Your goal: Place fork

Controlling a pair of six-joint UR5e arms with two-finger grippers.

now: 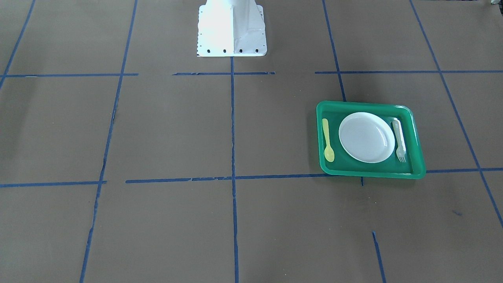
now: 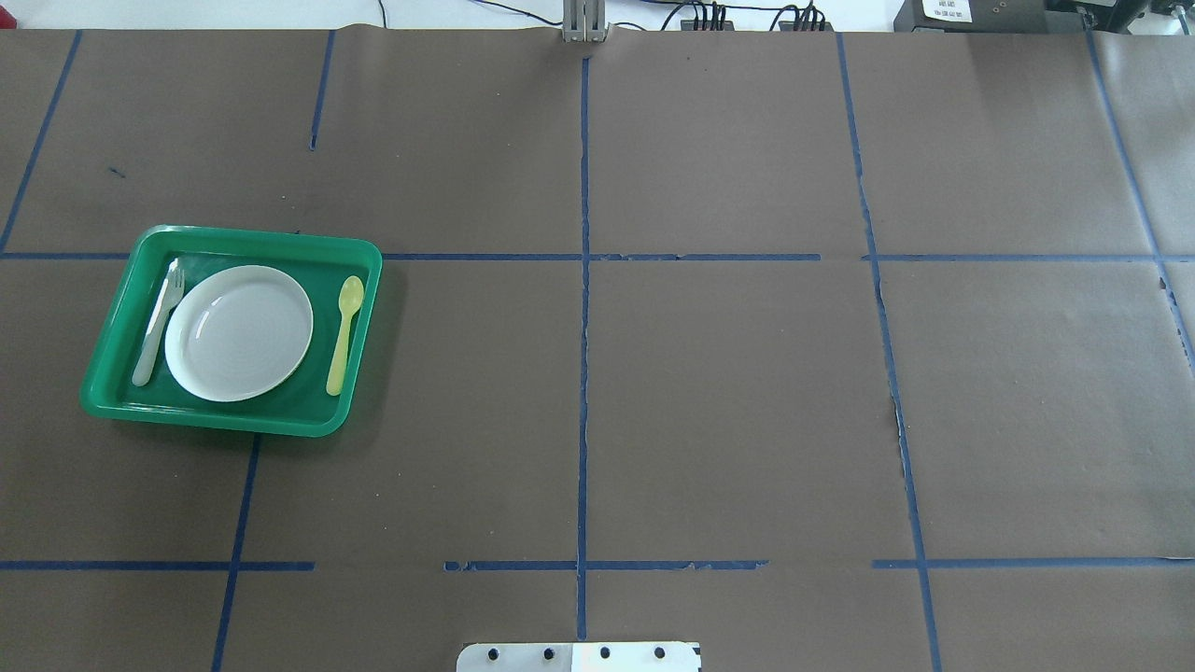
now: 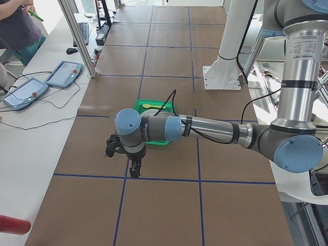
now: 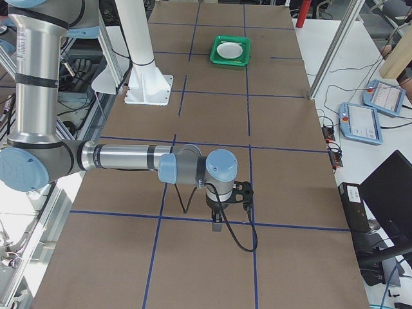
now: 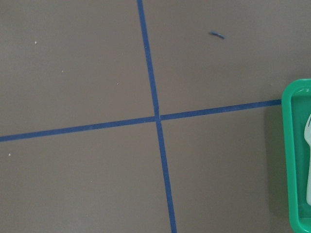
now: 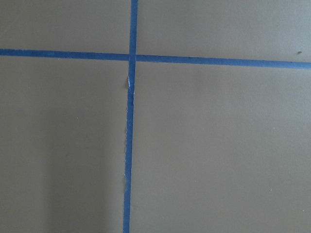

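The pale fork [image 1: 399,139] lies flat inside the green tray [image 1: 369,173], beside the white plate [image 1: 366,136]. In the overhead view the fork [image 2: 157,322] is at the tray's [image 2: 233,422] left side. Its tines show at the right edge of the left wrist view [image 5: 308,141]. My left gripper [image 3: 134,169] hangs above bare table, apart from the tray, seen only in the exterior left view. My right gripper [image 4: 217,224] hangs far from the tray, seen only in the exterior right view. I cannot tell whether either is open or shut.
A yellow spoon [image 1: 327,141] lies in the tray on the plate's other side. The white robot base [image 1: 231,29] stands at the table's edge. Blue tape lines cross the brown table. Tablets [image 3: 64,73] and cables lie on a side bench.
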